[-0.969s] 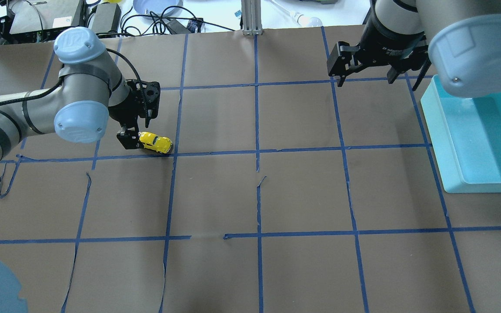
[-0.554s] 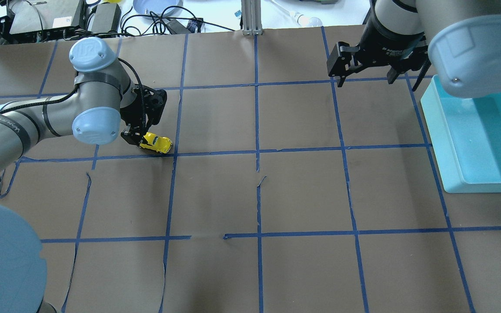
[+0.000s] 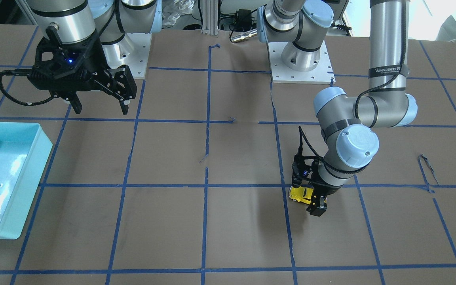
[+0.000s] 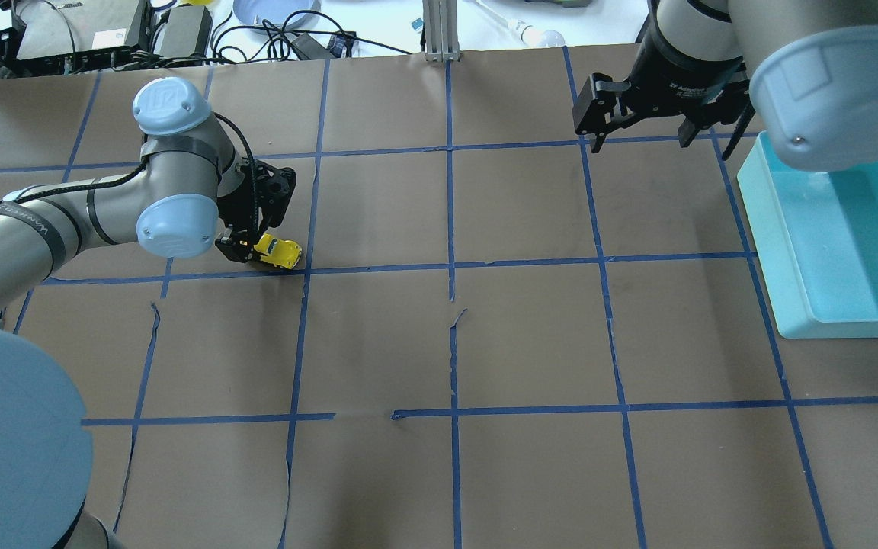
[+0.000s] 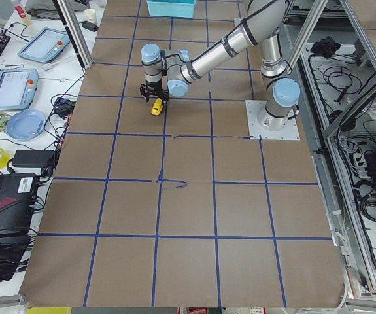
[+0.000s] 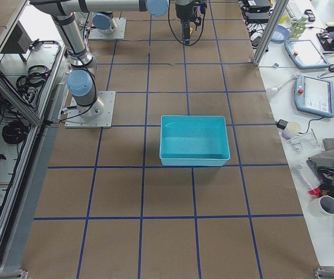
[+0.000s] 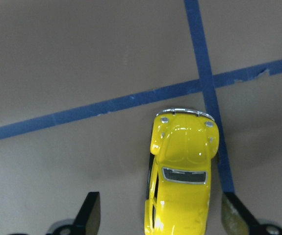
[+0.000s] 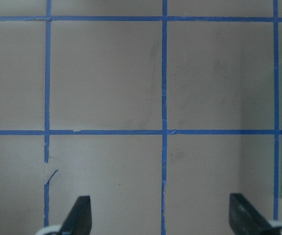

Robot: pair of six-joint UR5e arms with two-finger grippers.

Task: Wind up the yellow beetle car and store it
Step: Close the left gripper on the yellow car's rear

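Brown paper taped into a blue grid covers the tabletop; it is matte and slightly wrinkled, and probably gives small wheels some grip. On the robot's left side, right by a crossing of tape lines, sits the yellow beetle car, a tiny rounded glossy shell with a chrome bumper, dark windscreen and black wheels. It looks hard and light, perhaps die-cast or plastic. The polished dome of the roof would likely slip out of a pinch from above, so the flatter flanks over the wheels seem the better hold. The left fingers are spread and straddle the car's rear part, one pad near its flank and the other further off, with no contact visible. Winding probably means pressing it down and dragging it backward, so a low, firm hold matters. The right fingers hang released over bare paper beside the smooth teal plastic bin, well apart from the car.
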